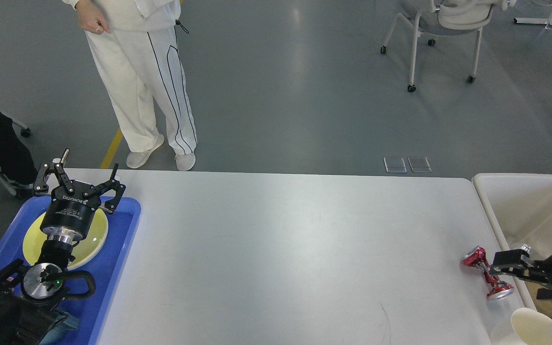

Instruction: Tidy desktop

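Observation:
The white-grey desktop [281,249] fills the middle of the head view. A crushed red can [478,259] lies on it near the right edge. My right gripper [502,266] comes in from the right and hangs well above the desktop near the can, partly in front of it; its fingers are too dark to tell apart. My left gripper [78,181] hangs open above the far end of the blue tray [122,239], with nothing between its fingers. A yellow plate [95,235] lies in the tray under that arm.
A cream-white bin [525,201] stands against the desktop's right edge. A cream cup [534,327] sits at the near right corner. A person in white trousers [151,86] stands at the far left edge. An office chair [441,24] is far back right.

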Controlling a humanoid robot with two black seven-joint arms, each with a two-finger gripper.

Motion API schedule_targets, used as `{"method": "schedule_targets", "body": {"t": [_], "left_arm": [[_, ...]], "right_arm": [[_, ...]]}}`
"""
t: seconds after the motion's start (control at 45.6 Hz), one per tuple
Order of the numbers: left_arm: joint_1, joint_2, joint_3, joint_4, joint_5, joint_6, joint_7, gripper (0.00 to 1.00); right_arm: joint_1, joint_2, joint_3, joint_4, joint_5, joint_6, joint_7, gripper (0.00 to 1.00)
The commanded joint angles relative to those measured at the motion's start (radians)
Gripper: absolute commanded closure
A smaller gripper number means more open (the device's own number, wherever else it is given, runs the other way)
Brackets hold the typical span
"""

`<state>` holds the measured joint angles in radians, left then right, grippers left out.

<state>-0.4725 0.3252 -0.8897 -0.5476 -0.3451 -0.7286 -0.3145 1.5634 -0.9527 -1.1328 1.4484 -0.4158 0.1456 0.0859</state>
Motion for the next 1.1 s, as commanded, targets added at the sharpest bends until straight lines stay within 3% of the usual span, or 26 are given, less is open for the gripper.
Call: {"method": "schedule_targets", "body": {"t": [0.0, 0.46, 1.074], "left_arm": [[0.0, 0.0, 0.0, 0.0, 0.0, 0.0, 0.0, 0.03], [0.0, 0.0, 0.0, 0.002, 0.0, 0.0, 0.0, 0.03], [0.0, 0.0, 0.0, 0.002, 0.0, 0.0, 0.0, 0.03]], "right_arm": [[-0.014, -0.078, -0.009, -0.002, -0.029, 0.0, 0.0, 0.0], [-0.054, -0.262, -0.007, -0.006, -0.035, 0.0, 0.002, 0.0], [-0.055, -0.298, -0.007, -0.014, -0.035, 0.0, 0.006, 0.0]]}}
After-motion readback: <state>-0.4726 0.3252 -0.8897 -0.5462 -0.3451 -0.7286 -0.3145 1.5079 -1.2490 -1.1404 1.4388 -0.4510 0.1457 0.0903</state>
